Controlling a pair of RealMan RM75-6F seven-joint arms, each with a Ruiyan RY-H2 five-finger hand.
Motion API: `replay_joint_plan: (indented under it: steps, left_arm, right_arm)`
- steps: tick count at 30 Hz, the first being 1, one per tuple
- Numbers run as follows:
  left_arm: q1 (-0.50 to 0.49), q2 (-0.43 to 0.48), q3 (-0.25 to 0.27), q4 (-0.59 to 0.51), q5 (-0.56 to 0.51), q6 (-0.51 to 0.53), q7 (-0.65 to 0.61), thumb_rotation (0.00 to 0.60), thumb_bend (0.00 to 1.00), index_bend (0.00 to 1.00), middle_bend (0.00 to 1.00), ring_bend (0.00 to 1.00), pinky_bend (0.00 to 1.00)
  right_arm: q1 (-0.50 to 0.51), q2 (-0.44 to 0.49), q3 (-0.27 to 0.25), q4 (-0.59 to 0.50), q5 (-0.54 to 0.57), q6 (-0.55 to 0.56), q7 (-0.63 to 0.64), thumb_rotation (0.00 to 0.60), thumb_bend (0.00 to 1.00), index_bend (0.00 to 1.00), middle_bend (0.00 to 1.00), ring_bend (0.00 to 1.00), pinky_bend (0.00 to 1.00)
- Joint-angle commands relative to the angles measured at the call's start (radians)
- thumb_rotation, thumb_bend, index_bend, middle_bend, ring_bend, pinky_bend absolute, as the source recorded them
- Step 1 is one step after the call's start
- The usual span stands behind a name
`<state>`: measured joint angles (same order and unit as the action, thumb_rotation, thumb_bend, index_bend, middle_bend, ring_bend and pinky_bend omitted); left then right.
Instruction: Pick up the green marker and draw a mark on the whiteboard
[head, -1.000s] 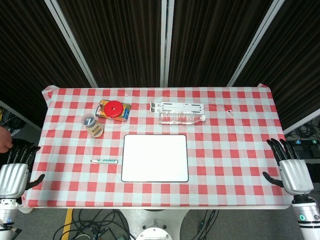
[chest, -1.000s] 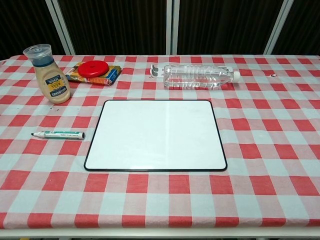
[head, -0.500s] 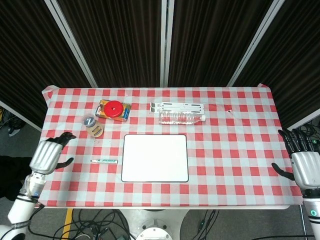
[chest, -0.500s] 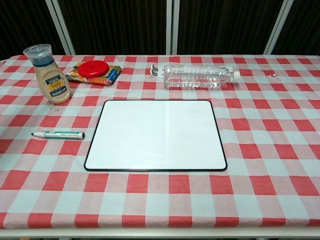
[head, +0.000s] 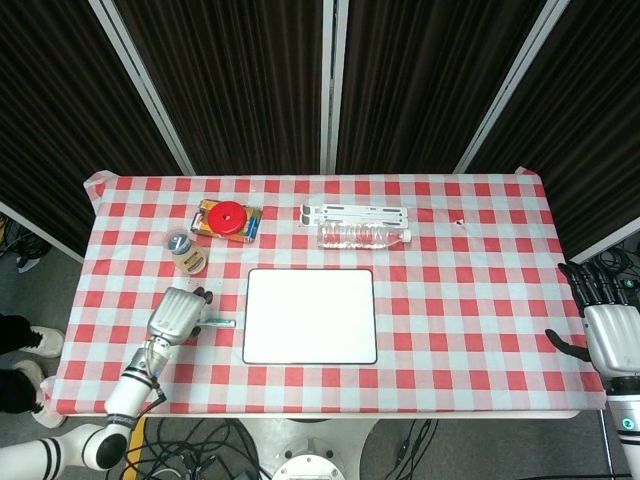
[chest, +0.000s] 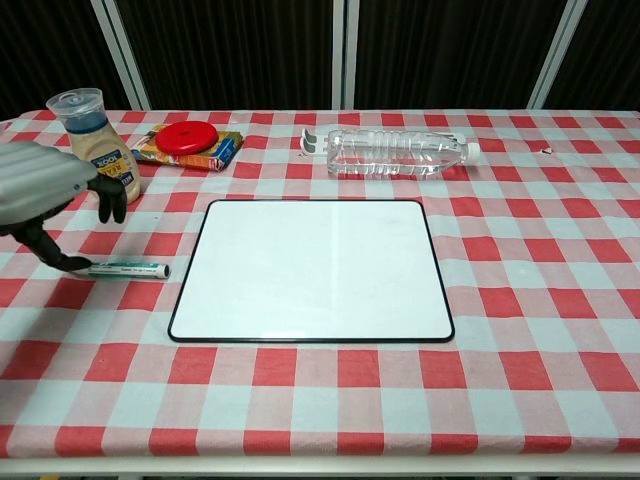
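The green marker (chest: 130, 269) lies flat on the checked cloth just left of the whiteboard (chest: 312, 270); the head view shows all but its left end. My left hand (chest: 48, 195) hovers over the marker's left end with fingers spread and pointing down, one dark fingertip close to its tip; it holds nothing. From above, the left hand (head: 176, 313) covers only the marker's left end. The whiteboard (head: 310, 316) is blank. My right hand (head: 610, 335) hangs open off the table's right edge, fingers spread.
A dressing bottle (chest: 98, 149) stands just behind my left hand. A red lid on a yellow packet (chest: 188, 142) and a clear water bottle (chest: 398, 152) on its side lie behind the board. A white rack (head: 355, 212) sits at the back.
My left hand has swung in from the table's left edge to above the marker, entering the chest view. The right hand has barely moved.
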<state>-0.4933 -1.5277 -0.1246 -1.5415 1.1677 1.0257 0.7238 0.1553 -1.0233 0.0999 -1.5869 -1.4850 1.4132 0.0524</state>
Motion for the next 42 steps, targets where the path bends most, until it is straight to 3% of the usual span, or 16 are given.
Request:
replay_joint_plan:
  steps: [1, 21, 37, 42]
  left_arm:
    - [-0.039, -0.063, 0.001, 0.004, -0.110, -0.005, 0.110, 0.600, 0.23, 0.43, 0.41, 0.83, 0.91]
    - [-0.128, -0.140, 0.016, -0.009, -0.333, 0.054, 0.265, 0.600, 0.30, 0.46, 0.47, 0.87, 0.92]
    - [-0.166, -0.160, 0.042, 0.010, -0.367, 0.078, 0.259, 0.600, 0.33, 0.48, 0.49, 0.88, 0.93]
    - [-0.168, -0.162, 0.048, 0.021, -0.355, 0.077, 0.224, 0.600, 0.35, 0.53, 0.52, 0.89, 0.94]
  right_arm:
    - [0.002, -0.003, -0.001, 0.005, 0.001, -0.005, 0.005, 0.600, 0.09, 0.00, 0.08, 0.00, 0.00]
    - [0.004, -0.017, -0.005, 0.035, 0.018, -0.021, 0.032, 0.600, 0.09, 0.00, 0.08, 0.00, 0.00]
    - [0.001, -0.020, -0.009, 0.044, 0.024, -0.025, 0.046, 0.600, 0.09, 0.00, 0.08, 0.00, 0.00]
    - [0.000, -0.020, -0.010, 0.045, 0.026, -0.027, 0.047, 0.600, 0.09, 0.00, 0.08, 0.00, 0.00]
